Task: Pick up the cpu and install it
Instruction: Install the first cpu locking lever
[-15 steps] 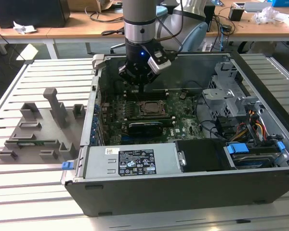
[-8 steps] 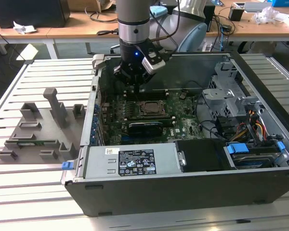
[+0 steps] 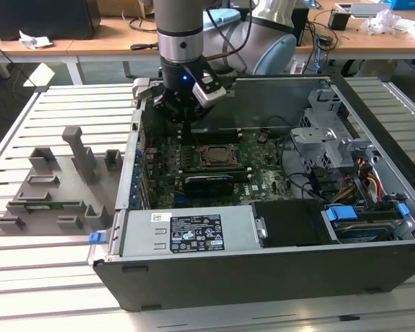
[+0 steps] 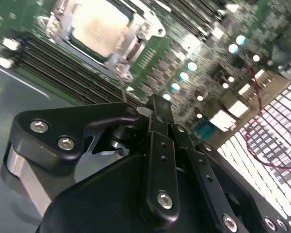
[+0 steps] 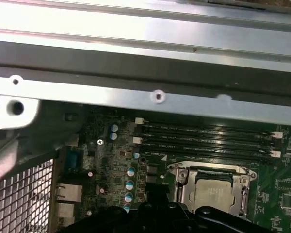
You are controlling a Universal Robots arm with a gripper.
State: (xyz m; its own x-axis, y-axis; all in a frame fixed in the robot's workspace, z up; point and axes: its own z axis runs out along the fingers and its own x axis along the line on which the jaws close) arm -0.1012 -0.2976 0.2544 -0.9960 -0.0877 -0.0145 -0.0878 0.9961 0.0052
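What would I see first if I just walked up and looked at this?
First, the big open computer case on the slatted table, its green circuit board showing. The robot arm reaches down into it, its claw just above the board. Nearby, the shiny square cpu sits in its metal frame, and a grey plastic tray stands at the exterior view's left.

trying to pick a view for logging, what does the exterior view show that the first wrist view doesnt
Exterior view alone: the whole computer case on the slatted table, the grey fixture tray at the exterior view's left, the drive bay, and the arm with its gripper above the motherboard.

First wrist view alone: the case's metal rail and the memory slots close up.

Both: the cpu, seated in the socket frame on the motherboard.
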